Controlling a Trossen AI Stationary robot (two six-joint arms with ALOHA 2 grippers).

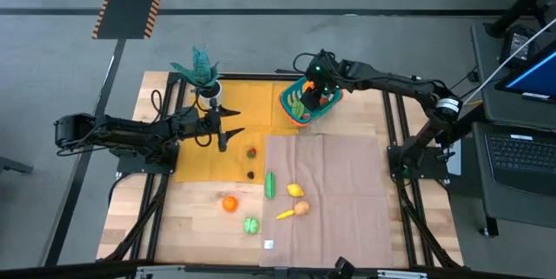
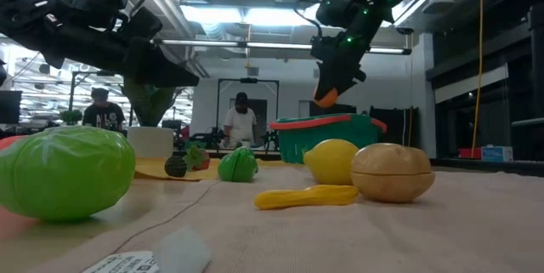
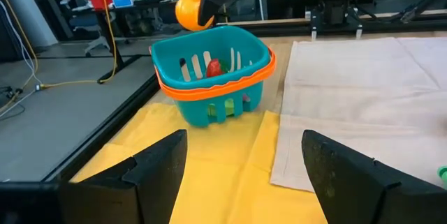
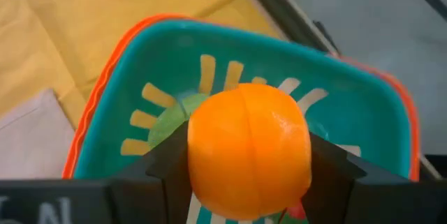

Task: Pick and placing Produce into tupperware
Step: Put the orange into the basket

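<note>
From the high view we see the right gripper (image 1: 319,88) above the tupperware (image 1: 290,99), which stands near the far edge of the bench on a yellow cloth (image 1: 252,109). The left gripper (image 1: 233,123) hovers over this cloth with its fingers spread and nothing between them. More produce lies toward the near edge: an orange fruit (image 1: 229,202), a green cucumber (image 1: 270,184), a lemon (image 1: 295,190).

In the low view the right gripper (image 2: 327,93) holds an orange ball-shaped fruit (image 2: 325,97) just above the rim of the tupperware (image 2: 327,137).

In the left wrist view the tupperware (image 3: 213,77) contains a red piece (image 3: 214,67).

In the right wrist view the fingers clamp the orange fruit (image 4: 249,151) from both sides, over the tupperware (image 4: 363,105); below it is something green (image 4: 167,123), perhaps a vegetable.
</note>
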